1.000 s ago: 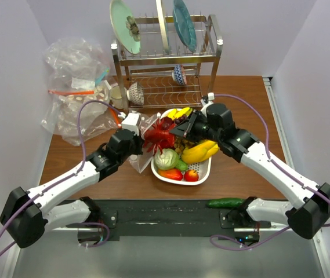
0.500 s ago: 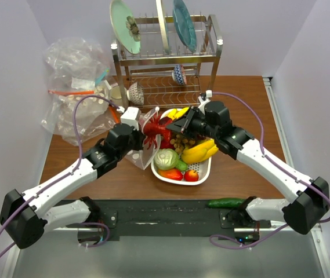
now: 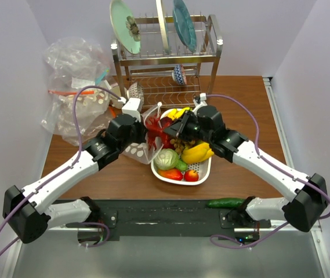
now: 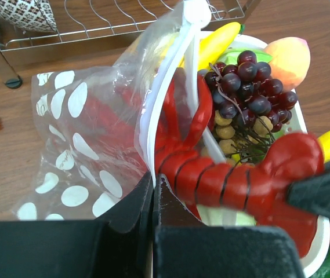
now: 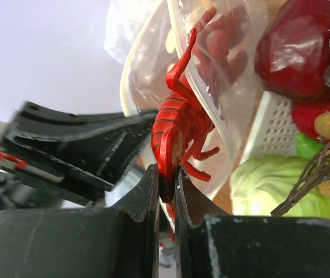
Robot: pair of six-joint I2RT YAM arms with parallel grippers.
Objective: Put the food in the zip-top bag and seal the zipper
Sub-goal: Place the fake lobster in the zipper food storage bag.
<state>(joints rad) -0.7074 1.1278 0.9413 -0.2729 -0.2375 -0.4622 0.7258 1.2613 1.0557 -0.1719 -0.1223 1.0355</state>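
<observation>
The right pincer (image 5: 166, 182) is clamped on the tail end of a red plastic toy lobster (image 5: 175, 124), both black fingers pressed against the segmented shell. The lobster's claws and front half reach into the open mouth of a clear plastic zip-top bag printed with white dots (image 4: 78, 150), while its tail hangs outside over a white slotted plastic tray (image 3: 204, 168). The left pincer (image 4: 153, 194) is closed tight on the bag's near mouth edge, holding the pale zipper strip (image 4: 179, 75) up in a loop just beside the tray's left rim, above the brown wooden bench (image 3: 240, 87). In the tray lie a bunch of dark purple grapes (image 4: 251, 87), an orange peach (image 4: 289, 55), a yellow banana (image 4: 220, 40), a pale green cabbage (image 5: 269, 185) and a dark red apple (image 5: 295, 49).
</observation>
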